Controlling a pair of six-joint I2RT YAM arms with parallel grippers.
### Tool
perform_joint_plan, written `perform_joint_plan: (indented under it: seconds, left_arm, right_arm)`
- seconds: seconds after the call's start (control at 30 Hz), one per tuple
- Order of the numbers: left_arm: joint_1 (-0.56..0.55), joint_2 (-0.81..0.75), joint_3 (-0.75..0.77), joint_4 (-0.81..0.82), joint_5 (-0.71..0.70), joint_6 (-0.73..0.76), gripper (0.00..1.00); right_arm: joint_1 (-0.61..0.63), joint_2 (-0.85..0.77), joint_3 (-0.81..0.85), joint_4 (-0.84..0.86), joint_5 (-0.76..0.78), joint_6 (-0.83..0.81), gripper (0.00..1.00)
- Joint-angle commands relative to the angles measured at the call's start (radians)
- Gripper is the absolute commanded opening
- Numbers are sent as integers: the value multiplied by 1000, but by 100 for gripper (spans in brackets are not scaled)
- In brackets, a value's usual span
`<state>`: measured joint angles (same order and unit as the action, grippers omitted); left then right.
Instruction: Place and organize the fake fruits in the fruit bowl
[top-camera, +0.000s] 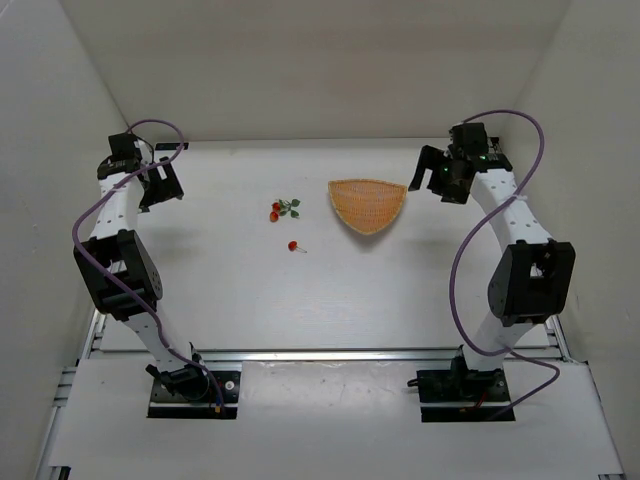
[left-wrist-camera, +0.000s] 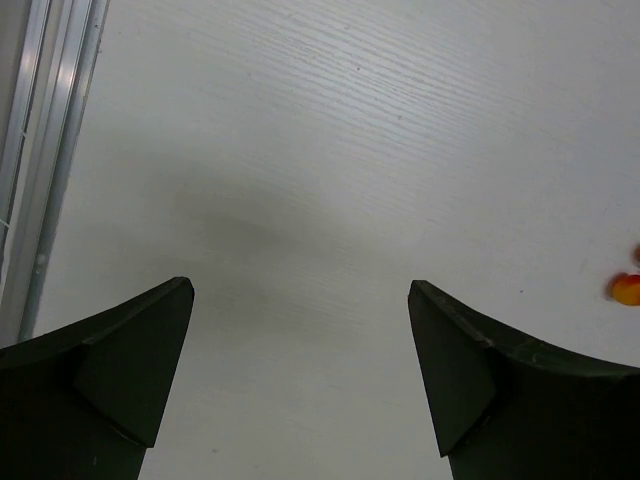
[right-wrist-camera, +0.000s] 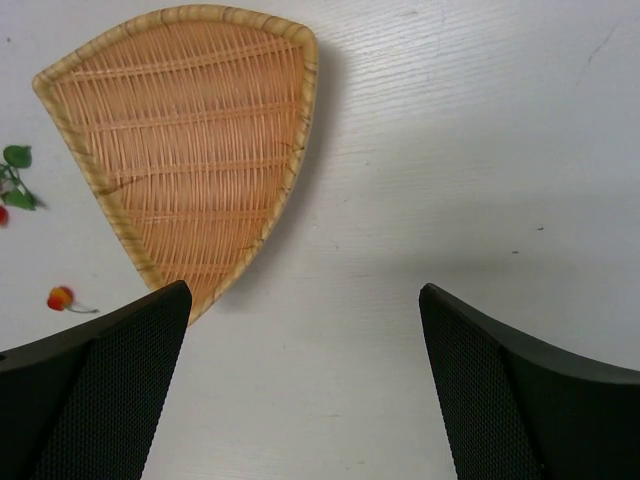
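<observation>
Black fingers of both claws stand spread wide, gripping nothing. On the table (top-camera: 200, 280), the leafy berry cluster (top-camera: 283, 209) lies toward the far edge, left of centre. The single stemmed berry (top-camera: 293, 245) sits near it, a little closer to the near edge. Right of both, well apart, rests the fruit bowl (top-camera: 368, 203). Beside its right edge hangs the right gripper (right-wrist-camera: 305, 290), while the left gripper (left-wrist-camera: 300, 288) hovers by the far left corner.
</observation>
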<state>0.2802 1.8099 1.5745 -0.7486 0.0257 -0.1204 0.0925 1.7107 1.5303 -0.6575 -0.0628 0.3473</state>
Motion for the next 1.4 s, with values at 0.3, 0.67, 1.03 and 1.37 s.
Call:
perform_joint_plan:
  seconds: [0.3,0.67,1.03,1.37]
  left_arm:
    - [-19,-66,-1,8,66,24,100]
    - [-39,-66,-21,-1,111,33,100]
    - [-58,-47,7,-20,111,42,100]
    - [-76,-47,25,-29,92,51,100]
  right_arm:
    - [547,327,364,-48,28,-313,95]
    - [694,546,404,-16,-22,-317,60]
    - [704,635,433,2,44,-264,41]
    - [713,664,433,21,18,-255,0]
